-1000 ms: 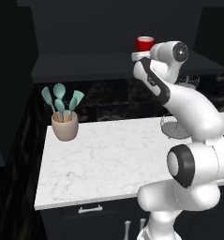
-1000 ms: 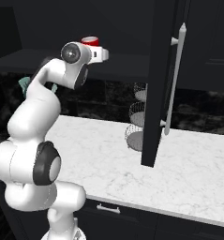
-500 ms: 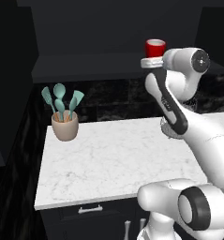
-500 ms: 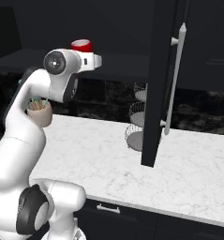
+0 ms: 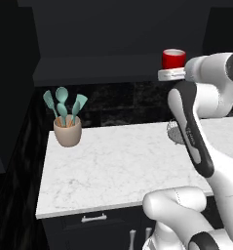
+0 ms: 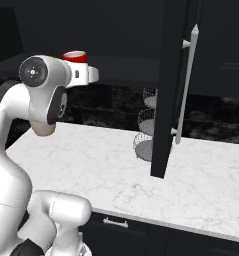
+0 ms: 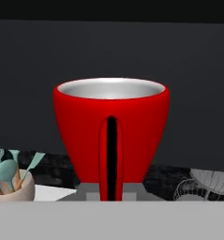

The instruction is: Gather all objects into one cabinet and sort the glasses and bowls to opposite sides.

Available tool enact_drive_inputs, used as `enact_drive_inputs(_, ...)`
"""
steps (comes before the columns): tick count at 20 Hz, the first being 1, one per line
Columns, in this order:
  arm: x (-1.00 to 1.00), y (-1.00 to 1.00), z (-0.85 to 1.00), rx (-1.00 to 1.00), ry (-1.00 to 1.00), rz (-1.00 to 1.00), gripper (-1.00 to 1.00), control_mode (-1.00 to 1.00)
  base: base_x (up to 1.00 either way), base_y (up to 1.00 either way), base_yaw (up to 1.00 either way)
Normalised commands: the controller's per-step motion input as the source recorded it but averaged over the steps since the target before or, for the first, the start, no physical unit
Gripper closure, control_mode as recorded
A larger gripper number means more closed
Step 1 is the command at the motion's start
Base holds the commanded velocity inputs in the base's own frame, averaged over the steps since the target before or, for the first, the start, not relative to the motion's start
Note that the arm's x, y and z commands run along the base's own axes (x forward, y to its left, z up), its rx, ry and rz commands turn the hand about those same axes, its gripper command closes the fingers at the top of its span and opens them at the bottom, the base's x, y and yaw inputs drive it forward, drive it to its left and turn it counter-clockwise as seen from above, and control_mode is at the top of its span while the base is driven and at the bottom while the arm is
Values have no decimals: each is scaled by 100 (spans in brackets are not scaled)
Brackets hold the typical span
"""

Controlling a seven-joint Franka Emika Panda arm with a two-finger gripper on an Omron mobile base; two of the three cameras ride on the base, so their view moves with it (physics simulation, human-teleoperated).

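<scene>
Swung rightward from a second ago, our gripper carries the red cup upright, jaws clamped on it, high above the marble counter beside the open cabinet door.

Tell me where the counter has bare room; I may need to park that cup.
The marble counter is bare from the utensil pot at its back left corner across to the wire rack. The crowded end is by the open cabinet door, which hangs in front of the rack. The gripper holds the red cup well above the counter.
</scene>
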Motion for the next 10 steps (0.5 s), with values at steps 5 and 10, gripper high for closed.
enact_drive_inputs(5, -100, 0, 0, 0, 16, 0, 100, -100, 0, 0, 0)
enact_drive_inputs(10, -100, 0, -11, 0, 13, 0, 100, -100, 0, 0, 0)
